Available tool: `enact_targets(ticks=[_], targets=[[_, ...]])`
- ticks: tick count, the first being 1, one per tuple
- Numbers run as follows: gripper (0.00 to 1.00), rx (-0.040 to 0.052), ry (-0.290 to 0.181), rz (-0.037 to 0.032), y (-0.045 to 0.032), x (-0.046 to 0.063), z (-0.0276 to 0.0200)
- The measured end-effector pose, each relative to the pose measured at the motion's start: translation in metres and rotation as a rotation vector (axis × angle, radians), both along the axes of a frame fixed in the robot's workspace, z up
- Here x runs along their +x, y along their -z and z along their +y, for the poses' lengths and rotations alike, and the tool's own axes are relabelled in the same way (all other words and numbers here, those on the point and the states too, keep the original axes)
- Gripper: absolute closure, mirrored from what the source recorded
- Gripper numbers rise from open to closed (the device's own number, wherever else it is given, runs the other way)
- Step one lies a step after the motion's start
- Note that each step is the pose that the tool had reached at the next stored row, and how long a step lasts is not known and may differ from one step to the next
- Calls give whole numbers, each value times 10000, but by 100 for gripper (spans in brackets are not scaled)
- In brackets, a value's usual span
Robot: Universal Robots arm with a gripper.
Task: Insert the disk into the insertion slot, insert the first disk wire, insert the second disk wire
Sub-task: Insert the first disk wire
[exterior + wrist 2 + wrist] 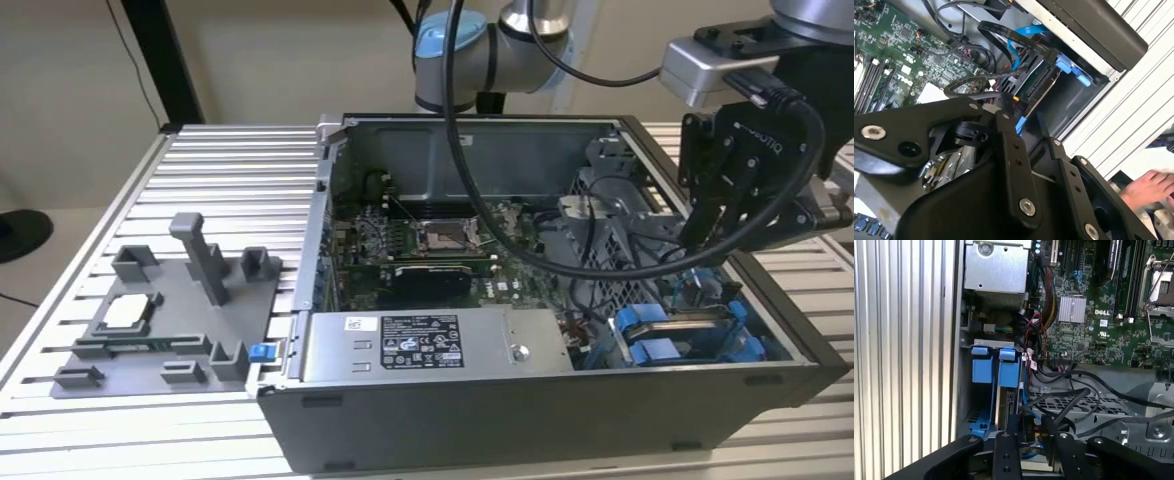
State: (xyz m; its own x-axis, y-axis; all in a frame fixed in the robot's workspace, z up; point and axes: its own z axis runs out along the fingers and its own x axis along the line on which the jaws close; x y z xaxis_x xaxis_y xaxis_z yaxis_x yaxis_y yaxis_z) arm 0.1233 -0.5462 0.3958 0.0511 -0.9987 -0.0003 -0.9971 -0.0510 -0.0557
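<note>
grey moulded tray [147, 320]: on the slatted table [240, 160], the exterior view's left. open computer case [534, 420]: centre; green circuit board [400, 240] inside, labelled grey power box [427, 345] along the near wall. insertion slot [654, 350]: near corner of the case, the exterior view's right; disk [697, 318] seated in it. gripper [707, 245]: just above the disk's end, black plug [1027, 426] at its tip; grip cannot be told.

ribbed metal table [220, 165] | grey plastic jig [167, 320] on it, exterior view's left | open computer case [534, 425] on it, exterior view's right
</note>
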Motion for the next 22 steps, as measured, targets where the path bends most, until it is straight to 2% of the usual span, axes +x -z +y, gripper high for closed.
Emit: enact_targets(ticks=[18, 22], targets=[[100, 26, 1, 3, 17, -1, -6], [100, 26, 2, 15, 18, 21, -20]])
